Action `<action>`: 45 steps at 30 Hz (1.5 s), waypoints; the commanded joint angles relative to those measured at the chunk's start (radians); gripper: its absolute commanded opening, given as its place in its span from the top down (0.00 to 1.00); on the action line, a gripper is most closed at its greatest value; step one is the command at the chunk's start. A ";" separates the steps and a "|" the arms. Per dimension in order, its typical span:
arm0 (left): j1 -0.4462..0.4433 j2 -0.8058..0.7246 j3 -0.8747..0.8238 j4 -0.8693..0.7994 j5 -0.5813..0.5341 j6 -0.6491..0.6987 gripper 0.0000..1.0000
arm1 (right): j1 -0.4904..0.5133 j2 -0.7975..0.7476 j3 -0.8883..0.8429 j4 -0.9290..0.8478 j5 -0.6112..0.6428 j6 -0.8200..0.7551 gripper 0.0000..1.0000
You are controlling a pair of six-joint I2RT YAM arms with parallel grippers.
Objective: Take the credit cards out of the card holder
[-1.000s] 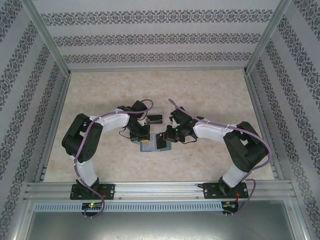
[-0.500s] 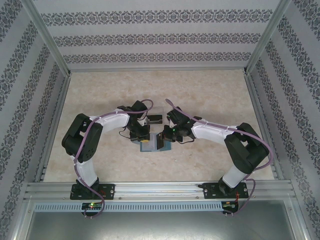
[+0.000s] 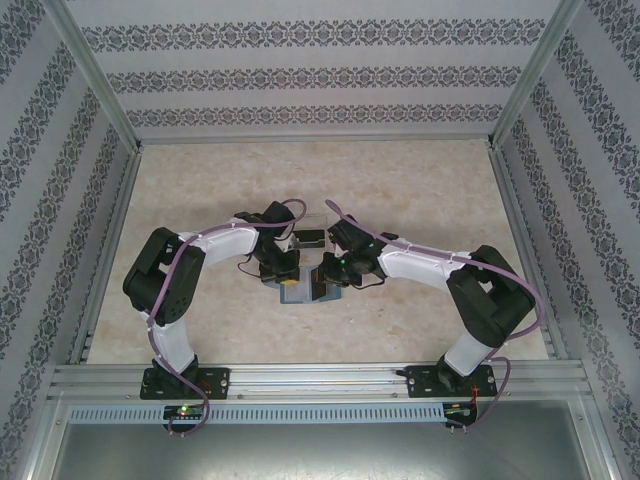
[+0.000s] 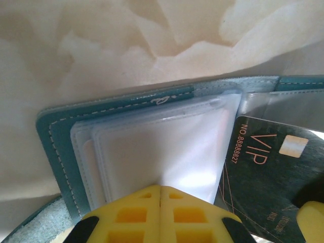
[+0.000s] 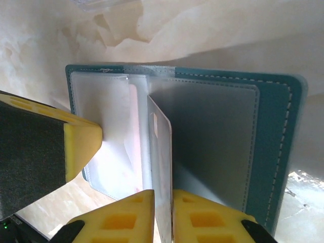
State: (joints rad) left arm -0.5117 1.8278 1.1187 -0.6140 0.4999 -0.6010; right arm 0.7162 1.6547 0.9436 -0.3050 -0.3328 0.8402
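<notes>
Holder [image 3: 305, 291] lies open, long axis along the table's [image 3: 420, 180] near edge. Your left gripper [image 4: 160, 197] is closed; your right gripper [image 5: 163, 202] has the upright card [image 5: 161, 152] between its fingers, but you can't tell whether it clamps it.

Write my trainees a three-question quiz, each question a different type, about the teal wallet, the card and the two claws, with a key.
1. True or false: the left claw is shut, its tips on the clear plastic sleeves of the teal fabric card holder.
2. Which word is printed on the dark grey plastic card? A VIP, B GOLD, C DEBIT.
3. Which claw has that card between its fingers?
Key: 1 true; 2 A; 3 the right claw.
</notes>
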 commanded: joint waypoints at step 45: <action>0.191 -0.236 -0.171 0.043 0.024 0.007 0.92 | -0.089 0.088 0.499 -0.537 0.019 -1.363 0.97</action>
State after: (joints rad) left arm -0.3424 1.6222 0.9634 -0.6022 0.4839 -0.6025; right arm 0.6243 1.6958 1.3701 -0.7177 -0.3477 -0.2501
